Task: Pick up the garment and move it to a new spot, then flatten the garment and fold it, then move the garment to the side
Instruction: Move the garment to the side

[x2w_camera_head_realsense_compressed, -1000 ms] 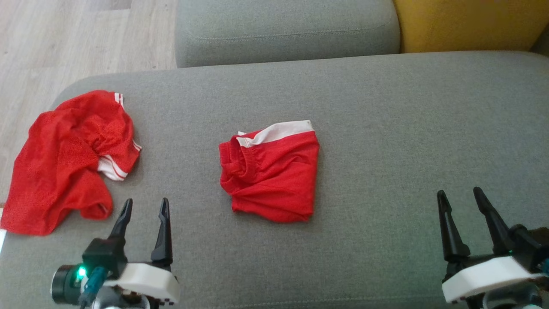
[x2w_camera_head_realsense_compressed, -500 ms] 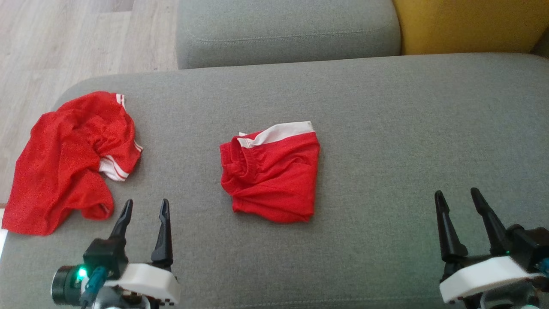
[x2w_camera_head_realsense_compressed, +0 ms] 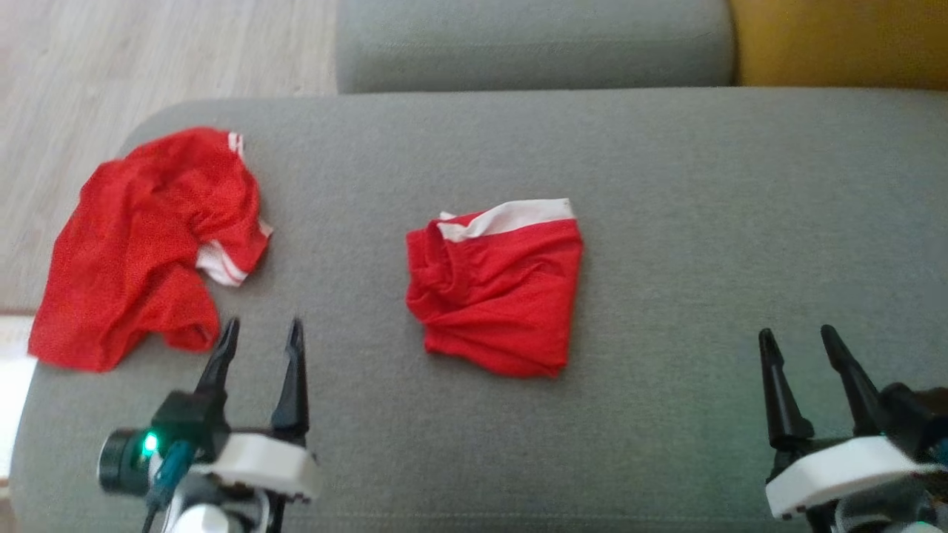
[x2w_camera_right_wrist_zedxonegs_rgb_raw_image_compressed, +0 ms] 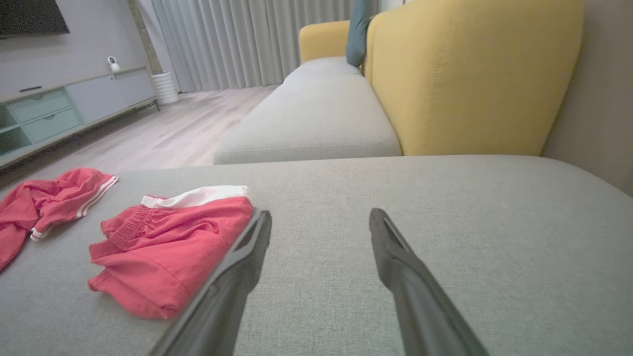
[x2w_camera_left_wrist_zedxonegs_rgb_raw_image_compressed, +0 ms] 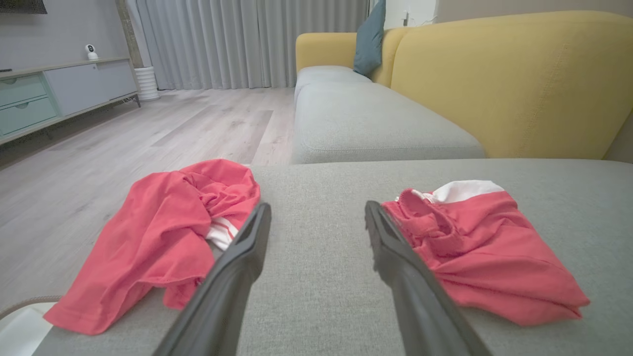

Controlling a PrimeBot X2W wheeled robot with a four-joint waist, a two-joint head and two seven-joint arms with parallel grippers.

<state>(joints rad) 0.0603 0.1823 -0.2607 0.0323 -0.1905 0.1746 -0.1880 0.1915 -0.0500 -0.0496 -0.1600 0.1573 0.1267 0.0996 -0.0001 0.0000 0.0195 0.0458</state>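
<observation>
- The crumpled red garment (x2w_camera_head_realsense_compressed: 141, 244) sprawls at the left end of the grey cushion (x2w_camera_head_realsense_compressed: 703, 222), its long axis running near-left to far-right.
- The left gripper (x2w_camera_head_realsense_compressed: 264, 327) hovers just near and right of that garment's near hem, fingers apart and empty. I judge it the nearer arm for a pick-up.
- The folded red garment (x2w_camera_head_realsense_compressed: 496, 292) lies mid-cushion with its white band (x2w_camera_head_realsense_compressed: 511, 217) on the far edge, not yet moved aside.
- The right gripper (x2w_camera_head_realsense_compressed: 798, 333) waits well apart at the near right, fingers spread, holding nothing.
</observation>
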